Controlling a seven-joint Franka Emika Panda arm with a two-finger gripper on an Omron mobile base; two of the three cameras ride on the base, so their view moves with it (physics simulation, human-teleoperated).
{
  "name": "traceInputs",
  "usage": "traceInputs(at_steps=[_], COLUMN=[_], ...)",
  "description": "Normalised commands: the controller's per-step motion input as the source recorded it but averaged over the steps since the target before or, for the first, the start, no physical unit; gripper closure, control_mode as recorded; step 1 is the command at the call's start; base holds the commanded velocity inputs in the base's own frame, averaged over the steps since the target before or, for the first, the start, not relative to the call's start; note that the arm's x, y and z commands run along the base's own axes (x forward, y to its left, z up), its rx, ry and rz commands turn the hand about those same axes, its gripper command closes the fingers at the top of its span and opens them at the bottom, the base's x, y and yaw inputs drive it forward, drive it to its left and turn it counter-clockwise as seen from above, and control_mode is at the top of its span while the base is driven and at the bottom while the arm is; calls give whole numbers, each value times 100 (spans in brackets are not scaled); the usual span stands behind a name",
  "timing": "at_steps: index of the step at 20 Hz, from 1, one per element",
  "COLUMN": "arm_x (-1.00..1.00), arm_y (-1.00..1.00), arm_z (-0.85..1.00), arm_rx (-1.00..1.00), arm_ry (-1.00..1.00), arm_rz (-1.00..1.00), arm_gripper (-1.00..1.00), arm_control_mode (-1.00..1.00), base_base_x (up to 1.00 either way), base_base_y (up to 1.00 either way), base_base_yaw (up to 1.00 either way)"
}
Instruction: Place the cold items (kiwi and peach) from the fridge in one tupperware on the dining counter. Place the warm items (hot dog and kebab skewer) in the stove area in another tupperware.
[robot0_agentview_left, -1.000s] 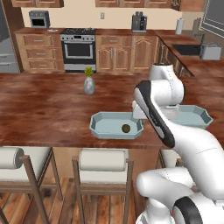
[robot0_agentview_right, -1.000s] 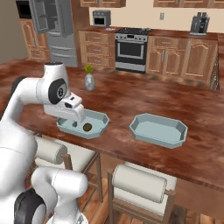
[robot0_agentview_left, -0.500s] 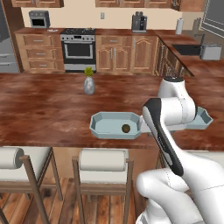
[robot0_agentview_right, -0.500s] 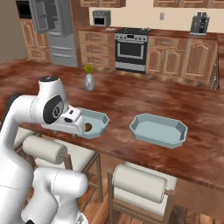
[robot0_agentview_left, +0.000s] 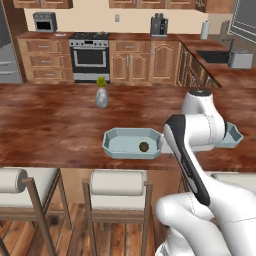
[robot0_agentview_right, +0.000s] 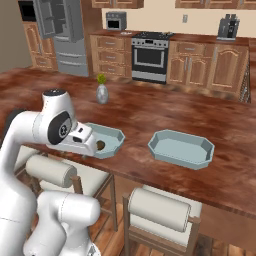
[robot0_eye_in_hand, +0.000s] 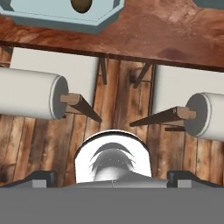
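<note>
Lay in pale blue-grey octagonal tupperware tray (robot0_agentview_left: 131, 144) on dark reddish-brown polished wooden bench (robot0_agentview_left: 50, 125): small dark olive-brown oval kiwi (robot0_agentview_left: 144, 146), at tray's 3 o'clock. Stood fully spread, empty: end effector (robot0_eye_in_hand: 112, 178). No legible writing.

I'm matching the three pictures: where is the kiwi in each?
Left base view: kiwi in the nearer tupperware, centre.
Right base view: kiwi beside the arm, left of centre.
Hand view: kiwi at the top edge.
Shared landmark: that tupperware on the dining counter.

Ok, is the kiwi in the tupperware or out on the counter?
In. The kiwi lies on the floor of the left tupperware on the dining counter, alone.
</note>
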Motion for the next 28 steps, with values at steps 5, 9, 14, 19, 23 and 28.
traceInputs(at_steps=[5, 9, 14, 19, 23, 28], arm_x=[-7, 0, 0, 0, 0, 0], arm_y=[0, 0, 0, 0, 0, 0], arm_z=[0, 0, 0, 0, 0, 0], arm_rx=[0, 0, 0, 0, 0, 0], arm_ry=[0, 0, 0, 0, 0, 0], arm_rz=[0, 0, 0, 0, 0, 0], arm_gripper=[-100, -100, -100, -100, -100, -100], arm_control_mode=[100, 100, 100, 100, 100, 100], base_base_x=[-48, -68, -5, 1, 0, -2], base_base_y=[14, 69, 100, 100, 100, 100], base_base_yaw=[0, 0, -13, -23, -27, -15])
